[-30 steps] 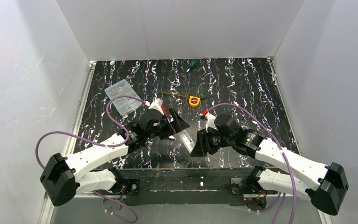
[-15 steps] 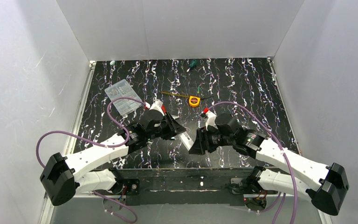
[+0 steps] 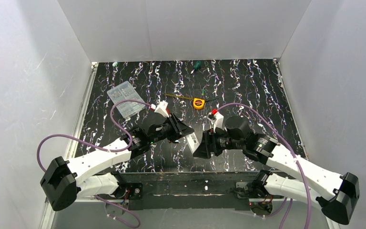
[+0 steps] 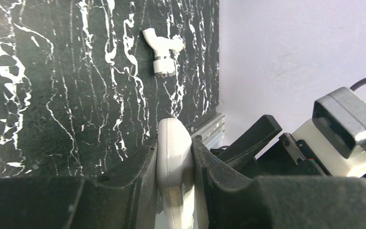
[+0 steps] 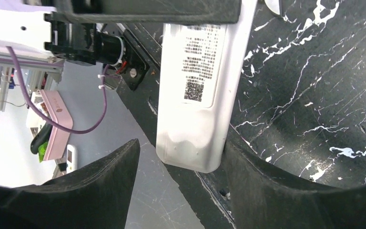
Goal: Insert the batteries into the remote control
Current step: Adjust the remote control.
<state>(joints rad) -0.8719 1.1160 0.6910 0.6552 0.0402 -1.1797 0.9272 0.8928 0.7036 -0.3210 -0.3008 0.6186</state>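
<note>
L arm: left pincer point(image 4: 174, 143) clamped tight on the remote control point(image 4: 173, 164), thin edge btw both fingers, held up over the near-centre part of the tabletop point(image 3: 248, 90). R arm: right pincer point(image 5: 181, 148) spread wide around the remote's free end (label + QR code face the wrist cam). One finger point(image 5: 276, 191) sits just beside the remote's edge, the other well apart w/ a clear gap, so no grip. Clear box point(image 3: 126, 100) back left, yellow tape measure point(image 3: 198, 103) mid, green screwdriver point(image 3: 196, 66) at far edge, white tap-shaped piece point(image 4: 162, 51) lying flat.
</note>
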